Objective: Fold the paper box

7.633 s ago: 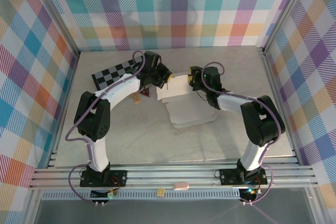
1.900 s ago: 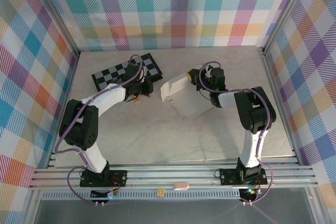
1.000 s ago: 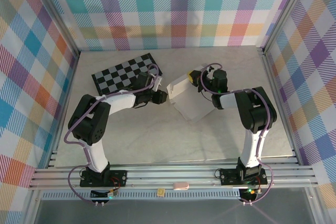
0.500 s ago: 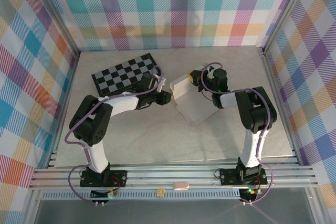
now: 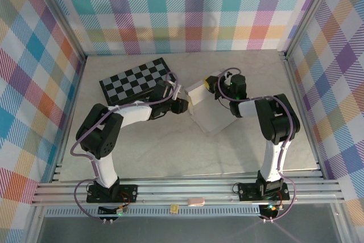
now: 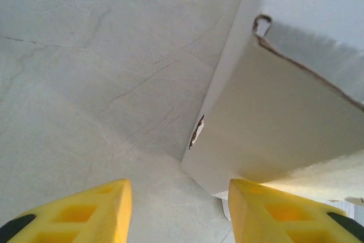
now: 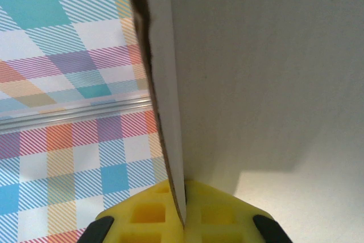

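Box (image 5: 206,113) edge is pinched in the right gripper (image 7: 183,197), that arm reaching forward; the left gripper (image 6: 179,192), fingers apart, lies low at its corner.

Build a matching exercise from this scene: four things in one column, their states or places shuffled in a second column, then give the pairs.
1. paper box
2. checkered board
3. left pincer
4. right pincer

A. shut on a thin cardboard wall
B. open, gripping nothing
C. black and grey, lying flat, far left
D. white, partly folded up

Pairs: 1-D; 2-C; 3-B; 4-A
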